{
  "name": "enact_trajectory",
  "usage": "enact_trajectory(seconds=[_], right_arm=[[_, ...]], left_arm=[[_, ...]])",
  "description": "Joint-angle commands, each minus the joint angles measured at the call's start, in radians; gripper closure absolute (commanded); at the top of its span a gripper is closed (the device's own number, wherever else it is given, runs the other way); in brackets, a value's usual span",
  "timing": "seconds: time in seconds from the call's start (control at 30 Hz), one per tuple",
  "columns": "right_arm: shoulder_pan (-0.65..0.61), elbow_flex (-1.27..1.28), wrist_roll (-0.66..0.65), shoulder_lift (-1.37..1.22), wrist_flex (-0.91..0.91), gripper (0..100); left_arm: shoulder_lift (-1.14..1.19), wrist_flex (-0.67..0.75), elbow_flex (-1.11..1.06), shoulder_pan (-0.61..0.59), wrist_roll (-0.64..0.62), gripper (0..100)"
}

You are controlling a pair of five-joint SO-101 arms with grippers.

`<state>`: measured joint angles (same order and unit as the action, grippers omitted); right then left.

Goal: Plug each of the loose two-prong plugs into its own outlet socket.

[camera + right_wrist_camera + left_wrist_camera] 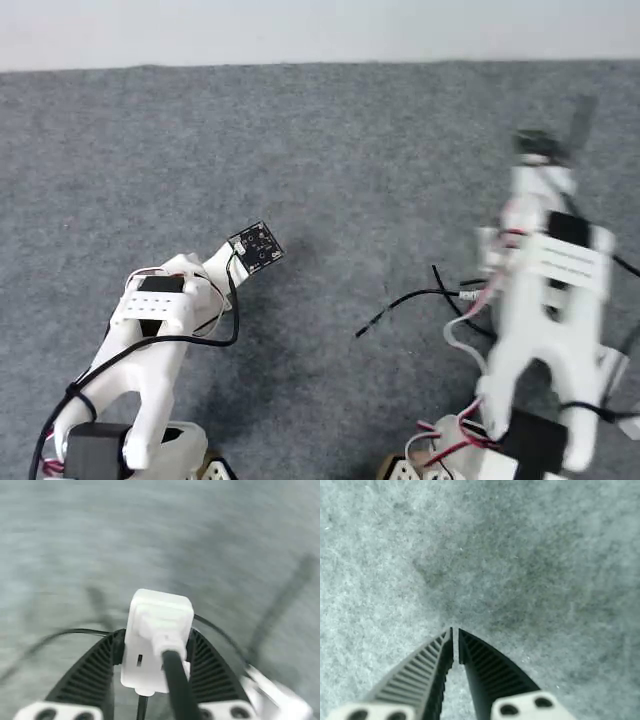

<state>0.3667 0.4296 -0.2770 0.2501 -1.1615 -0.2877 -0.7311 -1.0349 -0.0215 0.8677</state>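
Right jaws: we saw them pinching the white socket block, with a plug in its face, by its flanks, above the tabletop [75, 540].
Plug axis: lengthwise along the jaws, with the black cord [175, 685] leaving toward the wrist; prongs hidden.
Left jaws: pressed together, empty, over the tabletop.

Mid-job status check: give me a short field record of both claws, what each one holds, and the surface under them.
left claw: shut, holds nothing, above the grey felt table cover
right claw: shut on a white plastic socket block, one finger on each side of it
black cable: runs from a white fitting on the block's face toward the camera
prongs seated: cannot tell
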Motion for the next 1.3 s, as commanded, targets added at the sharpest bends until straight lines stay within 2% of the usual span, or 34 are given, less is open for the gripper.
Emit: enact_trajectory(seconds=[0.0,0.1,0.27,0.33,0.43,0.53,0.6,0.67,0.8,1.0,1.03,1.1,1.2,1.27], right_arm=[[0.226,-0.021,-0.051,0.042,0.056,99.1],[0.367,0.002,-0.057,0.01,0.15,99.0],[0.535,-0.005,-0.057,-0.105,0.277,98.3],[0.562,-0.005,-0.057,-0.153,0.315,95.0],[0.579,-0.005,-0.052,-0.211,0.337,84.7],[0.567,-0.005,-0.052,-0.229,0.311,74.3],[0.544,-0.005,-0.055,-0.206,0.259,71.8],[0.518,-0.005,-0.052,-0.156,0.194,72.6],[0.479,-0.005,-0.046,-0.013,0.073,78.6],[0.45,0.005,0.031,0.176,-0.134,98.8],[0.449,0.015,0.034,0.196,-0.16,99.1],[0.421,0.058,0.034,0.232,-0.186,97.5],[0.357,0.163,0.021,0.274,-0.171,99.0],[0.309,0.252,0.023,0.306,-0.131,99.0]], left_arm=[[-0.035,0.023,0.008,-0.008,-0.008,99],[-0.035,0.049,0.007,-0.009,-0.023,99],[-0.081,0.104,-0.005,-0.037,-0.135,99],[-0.138,0.124,-0.041,-0.048,-0.157,99],[-0.245,0.192,-0.147,-0.043,-0.16,99],[-0.377,0.252,-0.257,-0.041,-0.16,99],[-0.47,0.261,-0.315,-0.041,-0.161,99],[-0.563,0.256,-0.364,-0.041,-0.192,99],[-0.766,0.256,-0.449,-0.064,-0.331,99],[-1.129,0.255,-0.602,-0.15,-0.494,99],[-1.198,0.252,-0.633,-0.161,-0.519,99],[-1.33,0.176,-0.657,-0.181,-0.559,99],[-1.536,-0.081,-0.65,-0.189,-0.585,99],[-1.554,-0.178,-0.618,-0.178,-0.583,99]])
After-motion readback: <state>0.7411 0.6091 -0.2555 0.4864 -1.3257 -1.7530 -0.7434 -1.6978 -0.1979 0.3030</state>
